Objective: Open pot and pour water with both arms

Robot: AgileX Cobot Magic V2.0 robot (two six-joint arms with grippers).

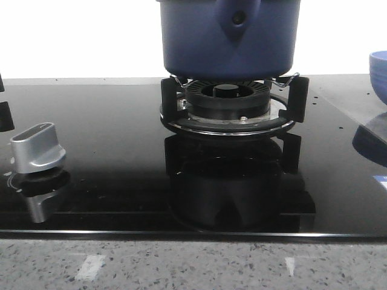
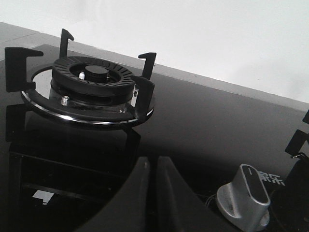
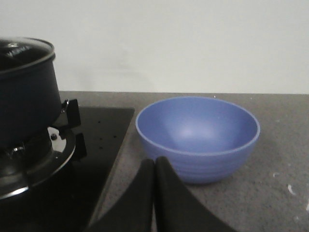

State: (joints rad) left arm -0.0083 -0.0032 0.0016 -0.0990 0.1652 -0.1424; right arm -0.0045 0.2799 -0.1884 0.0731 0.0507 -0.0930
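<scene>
Both grippers closed, empty; lidded pot on burner

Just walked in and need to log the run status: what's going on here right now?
Nothing is being handled yet. The navy pot sits on the burner stand with its glass lid still on. The left gripper is shut with nothing in it, near the silver knob and a second, bare burner. The right gripper is also shut and empty, in front of the empty blue bowl.
</scene>
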